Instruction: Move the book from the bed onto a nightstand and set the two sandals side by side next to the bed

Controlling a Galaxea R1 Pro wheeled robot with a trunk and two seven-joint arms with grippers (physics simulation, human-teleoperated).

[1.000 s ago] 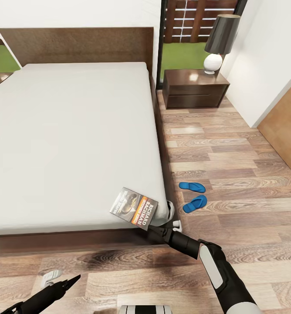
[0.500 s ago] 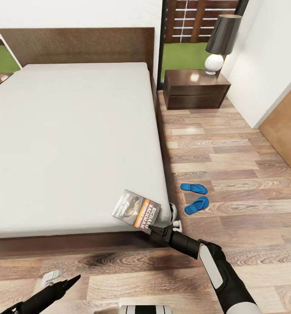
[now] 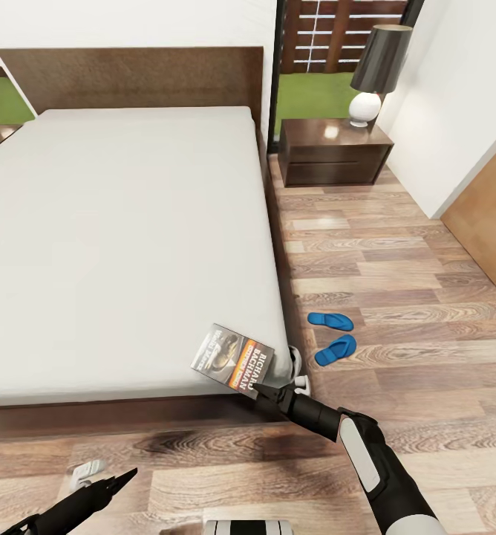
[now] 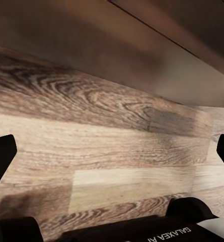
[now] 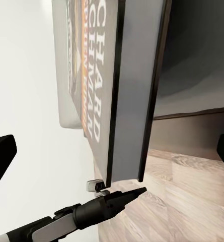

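My right arm reaches forward and across toward the near corner of the bed (image 3: 129,223), forearm angled up from the lower right, with the right gripper (image 3: 261,389) at the lower corner of the book (image 3: 234,357). The book stands tilted up off the mattress edge, its cover facing me, orange band and white lettering readable, with its lowest corner at my fingers. From the right wrist camera the book (image 5: 112,91) rises straight ahead, page edge on, between the two dark fingertips (image 5: 2,151) at the frame's sides. Whether the fingers are actually pinching it I cannot tell.

My left arm hangs low over the plank floor (image 3: 396,282), well short of the bed frame. The left gripper (image 3: 118,479) points forward; on its wrist camera the fingertips (image 4: 1,154) sit wide apart with nothing but floorboards between them.

The two blue sandals (image 3: 334,336) lie on the floor beyond my right fingers, near the bed's side. The nightstand (image 3: 333,152), a lamp (image 3: 378,70) on it, stands far ahead by the headboard.
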